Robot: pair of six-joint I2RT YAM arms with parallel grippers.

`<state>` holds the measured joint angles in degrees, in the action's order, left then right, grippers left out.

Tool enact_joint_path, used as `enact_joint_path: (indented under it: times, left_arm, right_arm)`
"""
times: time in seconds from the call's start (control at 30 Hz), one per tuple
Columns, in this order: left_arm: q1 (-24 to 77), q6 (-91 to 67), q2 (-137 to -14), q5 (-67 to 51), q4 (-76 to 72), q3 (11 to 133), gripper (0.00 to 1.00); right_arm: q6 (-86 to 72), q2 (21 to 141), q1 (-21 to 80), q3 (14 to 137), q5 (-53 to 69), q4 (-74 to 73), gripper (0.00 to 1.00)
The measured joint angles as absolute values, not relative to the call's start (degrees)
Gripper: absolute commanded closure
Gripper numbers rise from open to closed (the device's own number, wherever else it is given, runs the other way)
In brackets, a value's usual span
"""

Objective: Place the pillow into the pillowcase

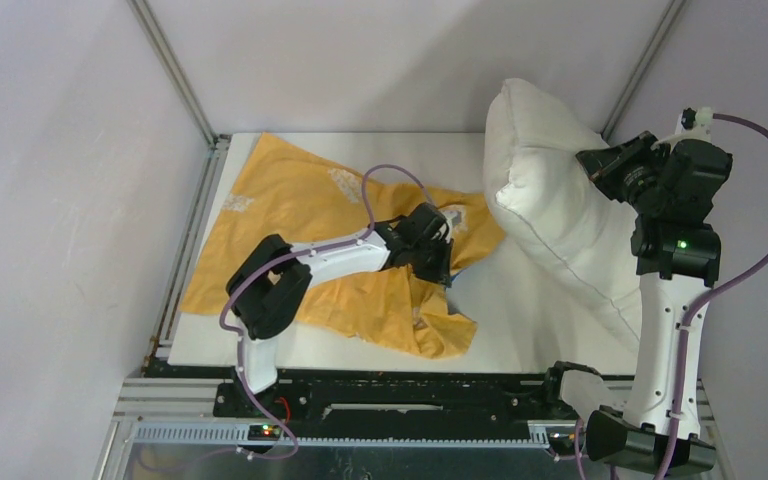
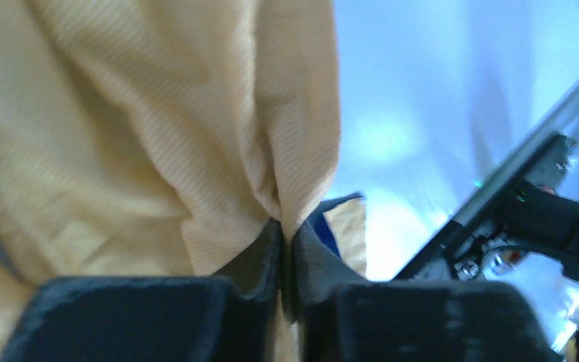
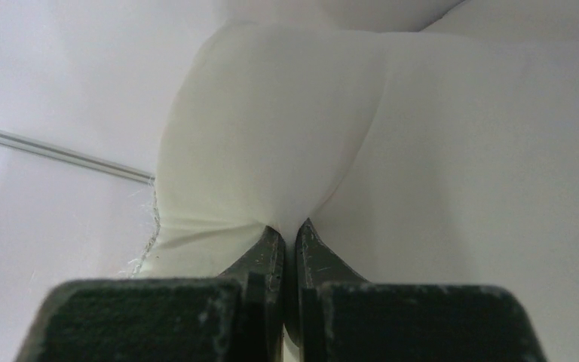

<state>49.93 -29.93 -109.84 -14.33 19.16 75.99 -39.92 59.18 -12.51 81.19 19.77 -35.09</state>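
Note:
The orange-yellow pillowcase (image 1: 310,230) lies crumpled across the left and middle of the white table (image 1: 520,310). My left gripper (image 1: 440,262) is shut on a pinched fold of the pillowcase (image 2: 196,136) near its right edge; a bit of blue lining (image 2: 324,226) shows beside the fingers (image 2: 260,256). The plump white pillow (image 1: 550,200) stands tilted at the right, lifted off the table at its top. My right gripper (image 1: 592,165) is shut on the pillow (image 3: 271,136) at its upper right side, with white fabric pinched between the fingertips (image 3: 313,253).
White enclosure walls with metal corner posts (image 1: 175,70) surround the table. A black rail and arm bases (image 1: 380,400) run along the near edge. The left arm's purple cable (image 1: 375,185) loops over the pillowcase.

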Motion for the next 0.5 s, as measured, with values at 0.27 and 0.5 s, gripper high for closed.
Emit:
enact_joint_path:
  times: [0.27, 0.5]
  left_arm:
    - [54.2, -31.4, -106.4, -18.6, 14.9, 76.8, 0.25]
    - [52.0, -33.8, -91.2, -5.0, 19.7, 70.0, 0.30]
  right_arm:
    - [-39.9, 59.2, -12.5, 81.2, 20.3, -35.4, 1.00]
    - [-38.5, 59.1, -9.7, 81.1, 19.6, -36.2, 1.00]
